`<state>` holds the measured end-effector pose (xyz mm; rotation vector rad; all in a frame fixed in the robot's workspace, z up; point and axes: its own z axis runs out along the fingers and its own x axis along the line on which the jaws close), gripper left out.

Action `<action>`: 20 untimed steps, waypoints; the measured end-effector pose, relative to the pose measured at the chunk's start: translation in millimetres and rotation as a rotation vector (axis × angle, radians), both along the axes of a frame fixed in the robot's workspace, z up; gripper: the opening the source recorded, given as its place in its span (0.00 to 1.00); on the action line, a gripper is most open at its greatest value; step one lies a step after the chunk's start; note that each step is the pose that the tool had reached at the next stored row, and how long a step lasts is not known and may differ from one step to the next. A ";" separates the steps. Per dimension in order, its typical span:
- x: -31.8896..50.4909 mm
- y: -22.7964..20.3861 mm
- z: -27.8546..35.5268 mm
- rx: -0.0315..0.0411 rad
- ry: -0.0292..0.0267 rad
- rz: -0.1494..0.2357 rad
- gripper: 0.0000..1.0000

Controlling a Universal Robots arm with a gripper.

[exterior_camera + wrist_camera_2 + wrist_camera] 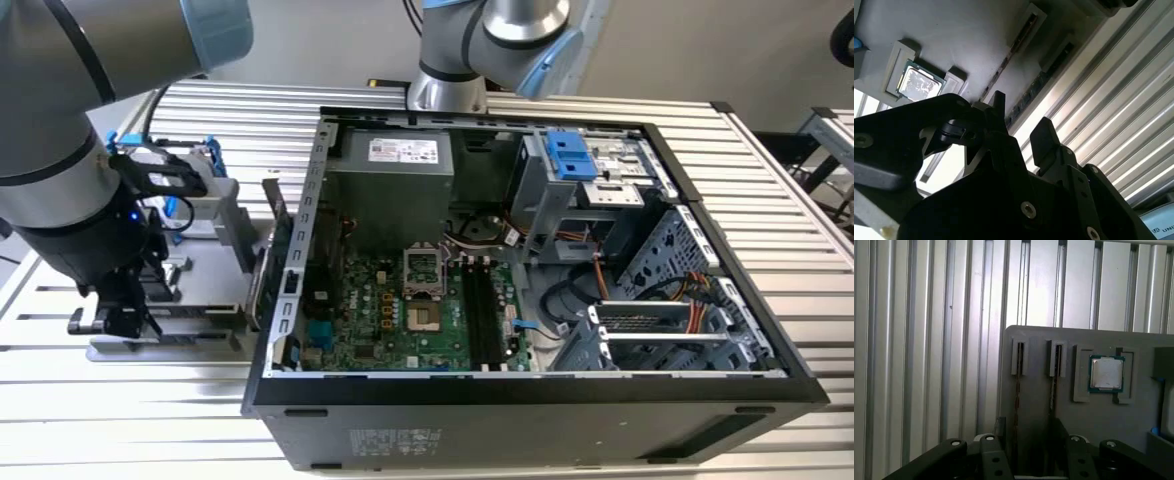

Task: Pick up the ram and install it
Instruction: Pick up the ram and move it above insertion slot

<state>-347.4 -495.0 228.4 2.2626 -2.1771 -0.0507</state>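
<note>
**A:** What does the exterior view give us that the wrist cameras don't?

**B:** The whole layout. We see the open computer case [534, 390], its motherboard [394, 320] and the black slots [483, 315]. Our gripper [123, 312] hangs low over the grey fixture [200, 275], at the exterior view's left, just beside the case.

**A:** And up close?

**B:** In both wrist views we find the ram [1018, 390] [1026, 97] standing on edge in its holder on that fixture. It runs into the gap between the fingers [1045, 135]. The jaws stand parted and have hold of nothing.

**A:** How does it look?

**B:** It is a thin dark strip seen edge-on, faintly green in the second wrist view. A second stick [1054, 385] stands beside it, and the CPU chip [1106, 373] lies farther along.
</note>
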 end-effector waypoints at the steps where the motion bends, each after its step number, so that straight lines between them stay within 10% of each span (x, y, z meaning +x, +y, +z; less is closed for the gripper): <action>1: 0.0 -0.2 -1.4 0.0000 -0.0001 0.000 1.00; 20: 0.0 -3.2 -26.0 -0.0004 0.0002 -0.025 1.00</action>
